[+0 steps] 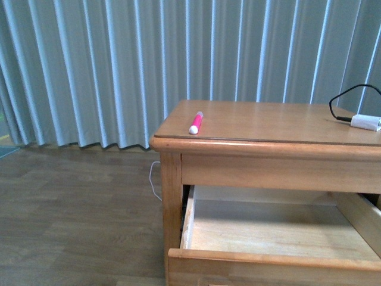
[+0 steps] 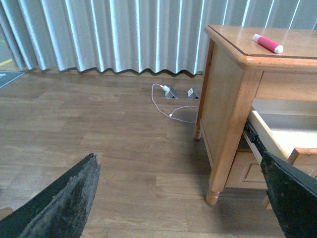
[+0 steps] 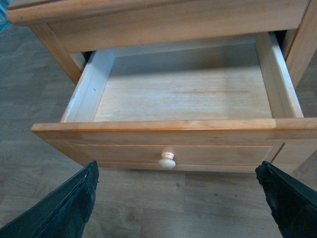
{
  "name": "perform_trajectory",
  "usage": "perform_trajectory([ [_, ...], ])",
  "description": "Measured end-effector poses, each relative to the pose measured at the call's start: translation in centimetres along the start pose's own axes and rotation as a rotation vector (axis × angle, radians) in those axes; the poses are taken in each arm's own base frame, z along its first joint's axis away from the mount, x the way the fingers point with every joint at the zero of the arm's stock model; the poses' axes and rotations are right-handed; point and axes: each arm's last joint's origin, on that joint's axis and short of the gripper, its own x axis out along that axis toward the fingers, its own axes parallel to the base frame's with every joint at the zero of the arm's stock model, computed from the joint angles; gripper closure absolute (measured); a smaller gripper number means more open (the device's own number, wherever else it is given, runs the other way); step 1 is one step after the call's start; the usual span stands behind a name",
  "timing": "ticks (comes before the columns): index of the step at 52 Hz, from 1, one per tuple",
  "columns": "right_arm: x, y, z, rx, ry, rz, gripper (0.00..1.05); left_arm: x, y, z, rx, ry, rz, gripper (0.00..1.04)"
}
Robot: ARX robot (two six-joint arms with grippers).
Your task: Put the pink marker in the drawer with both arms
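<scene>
1. Status of the drawer. The drawer (image 1: 268, 260) stands pulled out under the desk (image 1: 268, 119), in the lower right of the front view. Its wooden floor is bare; nothing lies inside. In the right wrist view the round knob (image 3: 167, 160) on the drawer front is untouched. Treat the opening step as done.

2. Location of the pink marker. The pink marker (image 1: 196, 123) lies flat on the desk top, left of centre in the front view, near the front left corner and above the open drawer. The left wrist view confirms it (image 2: 267, 43): nothing grips it. A white adapter (image 1: 365, 122) with a black cable sits at the right edge of the front view, well apart from the marker. Ignore it.

3. State of the pincers. The left pincer (image 2: 178, 158) is spread wide and empty, low over the floor (image 2: 99, 134) beside the desk. The right pincer (image 3: 177, 166) is likewise spread wide and empty, facing the drawer front. Neither arm shows in the front view.

4. Steps left, as judged from this layout:
- Bring 1 pincer to the marker and grasp it.
- Carry it over the open drawer and release it inside.
- Whether you must then close the drawer, the task does not say.
</scene>
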Motion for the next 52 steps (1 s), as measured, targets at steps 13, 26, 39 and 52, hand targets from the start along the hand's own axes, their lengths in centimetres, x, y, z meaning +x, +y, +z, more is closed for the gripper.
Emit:
perform_trajectory([
  [13, -1.4, 0.0, 0.2, -0.025, -0.021, 0.001, 0.09, 0.0, 0.0, 0.0, 0.000, 0.000, 0.000, 0.06],
  [26, -1.4, 0.0, 0.2, -0.026, -0.022, 0.001, 0.09, 0.0, 0.0, 0.0, -0.002, 0.000, 0.005, 0.06],
  [39, -1.4, 0.0, 0.2, -0.026, -0.022, 0.001, 0.09, 2.9, -1.8, 2.1, -0.066, 0.019, 0.104, 0.06],
  [52, -1.4, 0.0, 0.2, -0.026, -0.022, 0.001, 0.09, 11.7, -4.9, 7.2, -0.036, 0.051, -0.053, 0.06],
])
